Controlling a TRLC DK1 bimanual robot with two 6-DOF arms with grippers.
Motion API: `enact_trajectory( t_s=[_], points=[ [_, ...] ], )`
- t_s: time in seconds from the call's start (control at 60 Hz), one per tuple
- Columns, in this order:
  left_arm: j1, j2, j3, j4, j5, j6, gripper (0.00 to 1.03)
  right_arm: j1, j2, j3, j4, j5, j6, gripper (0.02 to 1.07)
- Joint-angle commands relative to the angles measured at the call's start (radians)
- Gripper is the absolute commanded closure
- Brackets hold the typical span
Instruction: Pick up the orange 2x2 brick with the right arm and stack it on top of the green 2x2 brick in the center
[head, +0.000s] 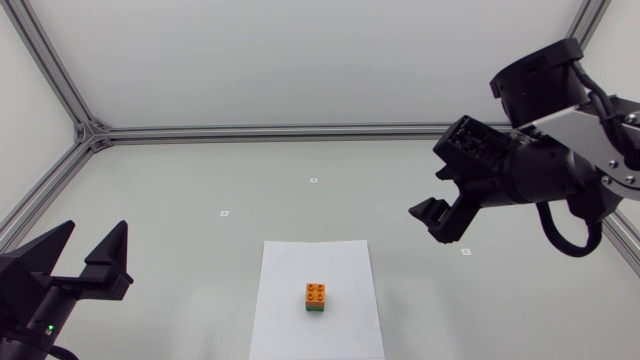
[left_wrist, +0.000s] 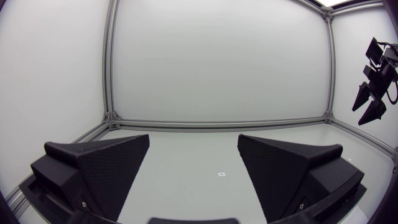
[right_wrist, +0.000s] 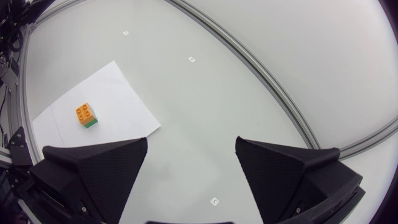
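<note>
Raised high over the tabletop's (head: 200, 180) right side, the right hand (head: 435, 225) hangs with its two fingers spread apart and nothing between them, well clear of the bricks. At the near left corner, the left hand (head: 97, 240) sits with its fingers likewise apart and empty, pointing across the tabletop.

Farther down, near the middle, the orange brick (head: 316, 292) sits on top of the green brick (head: 316, 308), studs up. Its edges appear to line up with the green one's, though how firmly it is pressed home cannot be told. The pair stands on a white paper (head: 290, 265) sheet, toward the sheet's near half. The right wrist view shows the stack (right_wrist: 86, 116) well ahead of the hand and off to one side, not between its fingers.

By the look of it, the stacking is done and only parking the right arm is left. To finish well, it should keep its height and travel out toward its own side, fingers left open. It should not swing low over the paper, where a brush could shift the sheet and tip the stack. The left arm has no call to move.
</note>
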Motion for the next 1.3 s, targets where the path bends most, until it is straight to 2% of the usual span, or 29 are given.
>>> enact_trajectory(
  t_s=[0.0,0.333,0.633,0.933,1.283],
  points=[
    [-0.001,-0.004,-0.041,-0.011,0.003,0.005,0.04,-0.066,-0.069,-0.066,0.044,-0.005,0.012,0.07],
    [-0.001,-0.004,-0.041,-0.011,0.003,0.005,0.04,-0.344,-0.303,-0.243,0.158,-0.074,-0.026,0.07],
    [-0.001,-0.004,-0.041,-0.011,0.003,0.005,0.04,-0.483,-0.543,-0.421,0.288,-0.082,-0.026,0.07],
    [-0.001,-0.004,-0.041,-0.011,0.003,0.005,0.04,-0.505,-0.740,-0.536,0.347,-0.046,-0.003,0.07],
    [-0.001,-0.004,-0.041,-0.011,0.003,0.005,0.04,-0.459,-0.882,-0.664,0.426,-0.021,0.173,0.07]
  ],
)
